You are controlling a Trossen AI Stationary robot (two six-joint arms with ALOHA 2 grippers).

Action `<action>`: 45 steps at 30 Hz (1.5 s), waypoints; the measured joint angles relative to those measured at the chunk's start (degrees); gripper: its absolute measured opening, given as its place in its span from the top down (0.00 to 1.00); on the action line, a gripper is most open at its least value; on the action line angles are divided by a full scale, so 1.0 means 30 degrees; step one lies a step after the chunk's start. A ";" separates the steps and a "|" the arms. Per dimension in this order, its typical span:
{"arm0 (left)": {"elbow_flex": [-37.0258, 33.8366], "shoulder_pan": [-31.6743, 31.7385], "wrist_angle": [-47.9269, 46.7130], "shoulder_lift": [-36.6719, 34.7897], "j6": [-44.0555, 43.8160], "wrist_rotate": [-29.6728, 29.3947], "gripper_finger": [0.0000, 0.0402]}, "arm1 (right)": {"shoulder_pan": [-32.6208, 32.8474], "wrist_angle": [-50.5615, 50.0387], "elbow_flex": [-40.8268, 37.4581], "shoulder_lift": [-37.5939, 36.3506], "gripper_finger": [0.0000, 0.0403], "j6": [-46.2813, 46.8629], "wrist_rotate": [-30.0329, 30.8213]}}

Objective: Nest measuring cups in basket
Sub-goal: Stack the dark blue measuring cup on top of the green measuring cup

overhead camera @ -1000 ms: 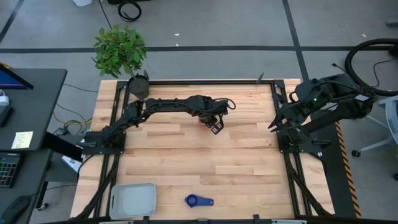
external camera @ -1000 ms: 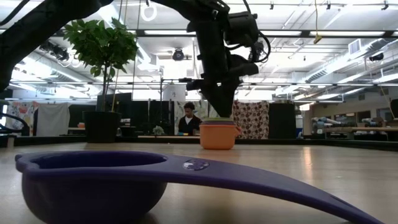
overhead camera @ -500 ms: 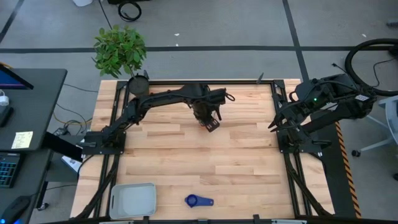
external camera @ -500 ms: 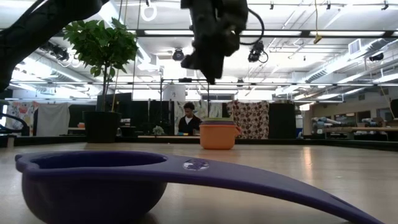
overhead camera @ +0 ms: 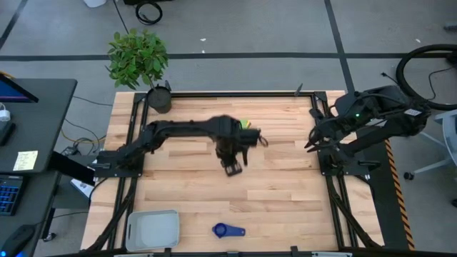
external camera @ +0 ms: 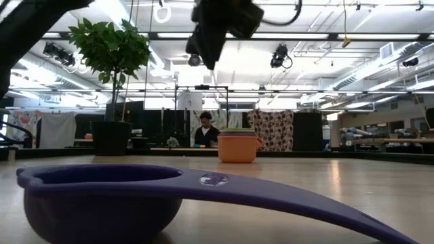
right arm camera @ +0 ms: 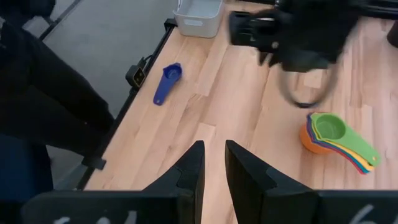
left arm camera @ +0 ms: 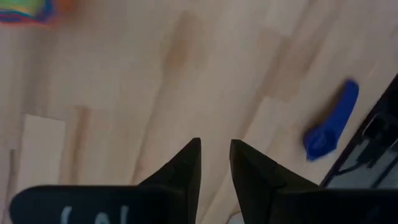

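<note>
Left gripper (overhead camera: 232, 168) hangs empty, fingers narrowly parted, the blue cup (overhead camera: 228, 230) well ahead of it; approach off-line and that slim handle skids away.

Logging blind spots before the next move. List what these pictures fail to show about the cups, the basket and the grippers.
- Nested cups: the high view shows only a green sliver beside the left arm, which covers the rest.
- Basket: its top is cut by the right wrist picture's edge, and the low view misses it.
- Left gripper: motion-blurred in the high and low views.
- Blue cup: fills the low view's foreground, blocking the table behind.
</note>
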 joint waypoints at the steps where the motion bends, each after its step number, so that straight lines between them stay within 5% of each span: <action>1: 0.0000 -0.0367 -0.0049 0.0000 -0.0063 -0.0195 0.78 | 0.0002 0.0281 0.0000 0.0226 0.83 0.0245 0.0000; 22: -0.0008 -0.6278 0.0872 0.0159 -0.3292 -0.3119 0.81 | 0.1755 0.2912 0.0000 0.4554 0.89 0.2006 -0.1244; 30: -0.0015 -0.7426 0.1113 0.0160 -0.4522 -0.4688 0.98 | 0.2300 0.3868 0.0000 0.4284 0.96 0.2691 -0.1523; 45: -0.0015 -0.7797 0.2436 0.0312 -0.4958 -0.2724 0.71 | 0.3194 0.5008 0.0000 0.4243 0.97 0.3044 -0.1523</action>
